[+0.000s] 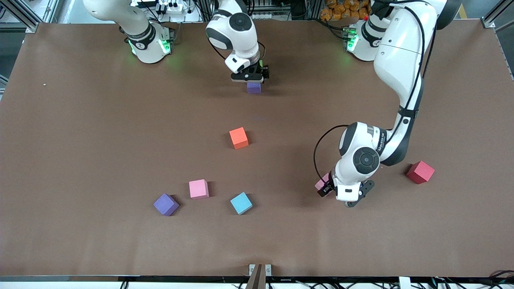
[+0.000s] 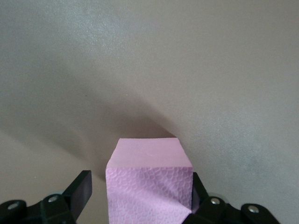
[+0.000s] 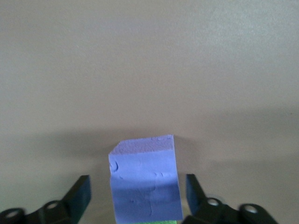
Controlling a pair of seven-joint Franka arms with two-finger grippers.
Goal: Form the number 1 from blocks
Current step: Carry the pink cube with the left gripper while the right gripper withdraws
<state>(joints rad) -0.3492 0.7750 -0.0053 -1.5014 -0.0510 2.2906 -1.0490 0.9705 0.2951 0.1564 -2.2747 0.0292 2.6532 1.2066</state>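
Right hand (image 1: 249, 79) released around purple block (image 1: 253, 87); left hand (image 1: 336, 193) loosely astride pink block (image 1: 321, 184).

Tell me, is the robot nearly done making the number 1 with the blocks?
Not nearly. The right claw stands open around one purple block resting near the robots' bases. The left claw is around a pink block, not yet gripping it. The orange block, red block, light blue block, second pink block and second purple block lie scattered, so no 1 shows yet.
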